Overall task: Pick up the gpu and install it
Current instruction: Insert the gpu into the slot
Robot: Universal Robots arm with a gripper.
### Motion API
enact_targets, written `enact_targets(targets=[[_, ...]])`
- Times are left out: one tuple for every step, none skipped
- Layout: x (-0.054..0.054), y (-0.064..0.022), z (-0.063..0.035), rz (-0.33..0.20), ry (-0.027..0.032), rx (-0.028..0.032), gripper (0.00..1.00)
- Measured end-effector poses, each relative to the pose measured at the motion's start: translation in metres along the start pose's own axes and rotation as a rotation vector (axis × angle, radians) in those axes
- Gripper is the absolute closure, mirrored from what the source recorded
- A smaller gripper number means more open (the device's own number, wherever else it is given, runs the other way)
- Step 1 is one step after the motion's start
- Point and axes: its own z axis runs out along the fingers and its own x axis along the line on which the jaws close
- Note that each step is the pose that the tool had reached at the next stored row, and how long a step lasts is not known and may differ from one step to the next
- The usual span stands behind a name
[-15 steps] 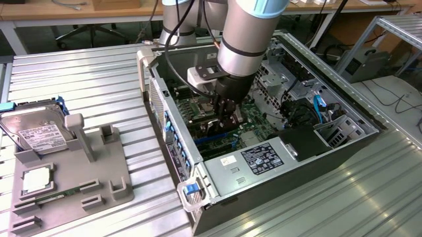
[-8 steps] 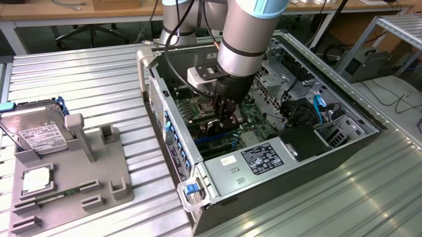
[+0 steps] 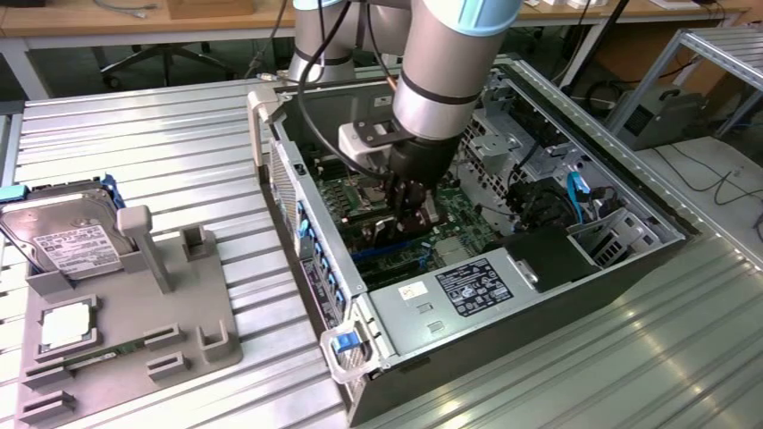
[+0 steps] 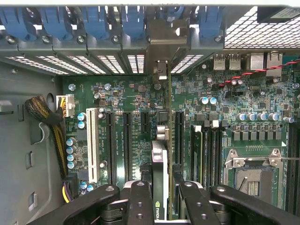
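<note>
Inside the open computer case [image 3: 560, 357], the end effector [image 3: 412, 207] holds the gpu [image 4: 159, 154] on edge between its narrowly set fingers [image 4: 139, 197]. The card hangs directly beneath it, over the motherboard [image 4: 117, 93]. The pick-up is done. The card runs parallel to the long dark slots [image 4: 127, 140], and its silver end bracket [image 4: 161, 44] lies ahead of the end effector, at the case's rear openings. Whether the card is fully seated cannot be told, so pressing home and release appear to be what is left. Edge-on, the card looks thin, with a pale upper edge and a small green logo near the grip.
</note>
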Motion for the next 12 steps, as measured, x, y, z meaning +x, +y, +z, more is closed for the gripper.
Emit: enact_targets(targets=[[0.0000,0.0000,0.0005,0.000,0.0001,-0.0001,0.73],[0.0001,0.0000,0.0007,0.000,0.0004,-0.0002,0.73],[0.0001,0.0000,0.0017,0.000,0.0004,-0.0002,0.73],[0.0001,0.0000,0.0022,0.000,0.0004,-0.0002,0.73],[0.0001,0.0000,0.0030,0.000,0.0005,-0.0002,0.73],[0.0001,0.0000,0.0030,0.000,0.0007,-0.0003,0.73],[0.0002,0.0000,0.0030,0.000,0.0007,-0.0003,0.73],[0.0001,0.0000,0.0030,0.000,0.0006,-0.0003,0.73],[0.0001,0.0001,0.0031,0.000,0.0005,-0.0002,0.73],[0.0001,0.0002,0.0032,0.000,0.0004,-0.0002,0.73],[0.0000,0.0003,0.0032,0.000,0.0001,-0.0002,0.73],[-0.0001,0.0003,0.0033,0.000,0.0000,-0.0001,0.73]])
